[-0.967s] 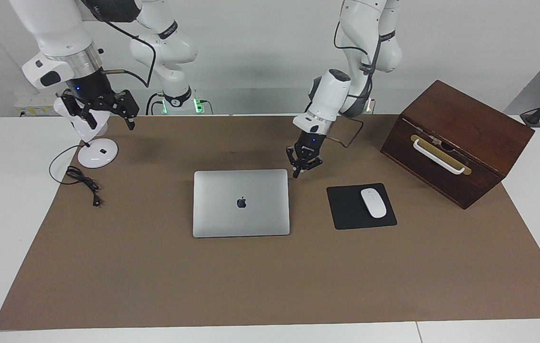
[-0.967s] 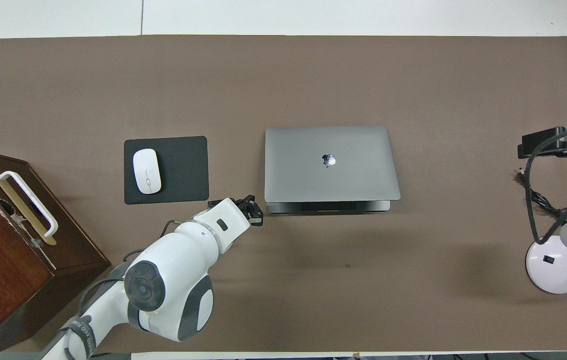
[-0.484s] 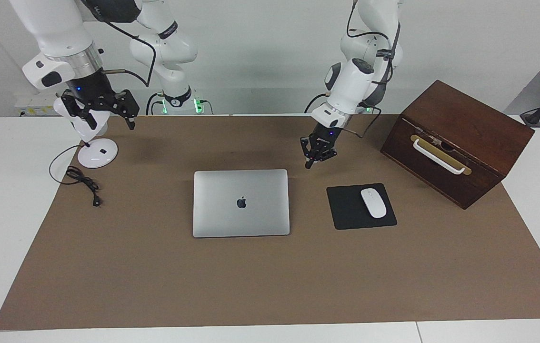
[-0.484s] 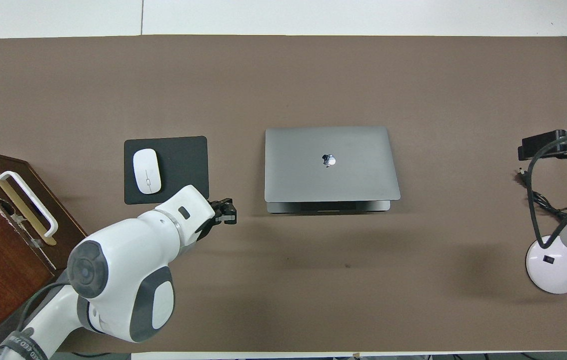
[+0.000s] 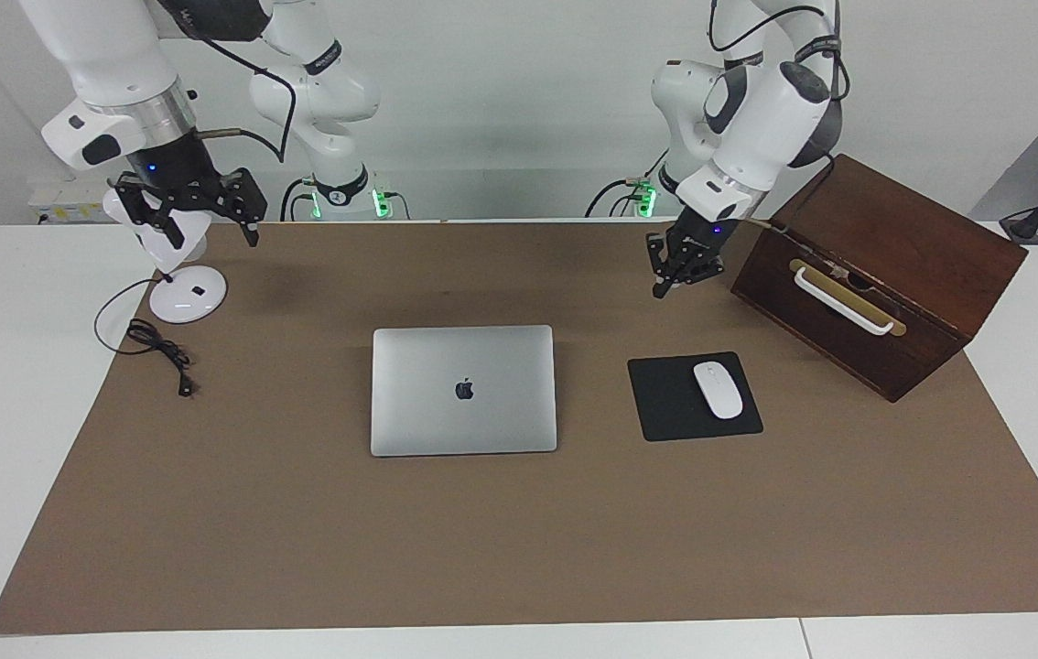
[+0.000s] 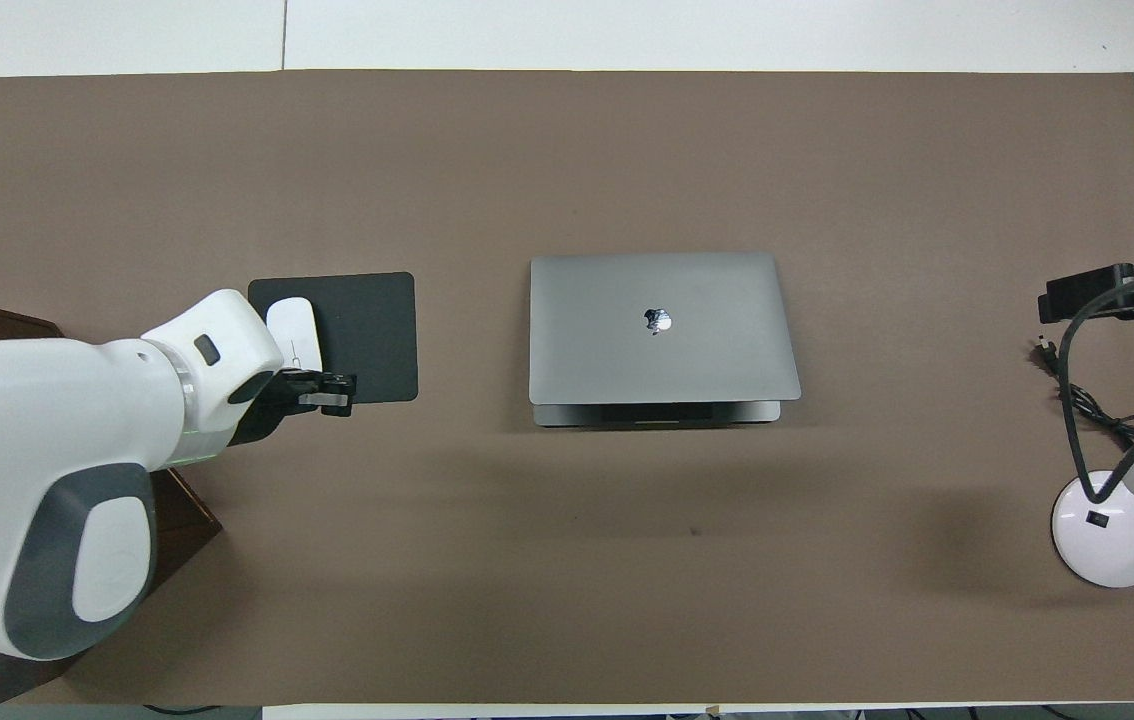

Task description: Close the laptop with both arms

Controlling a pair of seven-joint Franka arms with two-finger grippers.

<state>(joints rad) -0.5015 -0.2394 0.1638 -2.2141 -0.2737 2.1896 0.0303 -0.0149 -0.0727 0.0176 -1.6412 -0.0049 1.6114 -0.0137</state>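
The silver-grey laptop [image 5: 464, 389] lies on the brown mat with its lid partly open and the apple logo facing up. It also shows in the overhead view [image 6: 662, 325], with a thin dark strip of its base under the lid's edge nearer to the robots. My left gripper [image 5: 663, 289] is shut and empty. It hangs in the air over the mat beside the wooden box, well apart from the laptop, and it also shows in the overhead view [image 6: 337, 392]. My right gripper [image 5: 208, 235] is open and empty, raised over the desk lamp at the right arm's end of the table.
A black mouse pad [image 5: 665, 403] with a white mouse [image 5: 719, 390] lies beside the laptop toward the left arm's end. A dark wooden box [image 5: 881, 265] with a white handle stands past it. A white desk lamp [image 5: 188, 295] and a black cable [image 5: 157, 352] lie at the right arm's end.
My left gripper has drawn away from the laptop's corner, up and toward the wooden box. The laptop and my right gripper have not moved.
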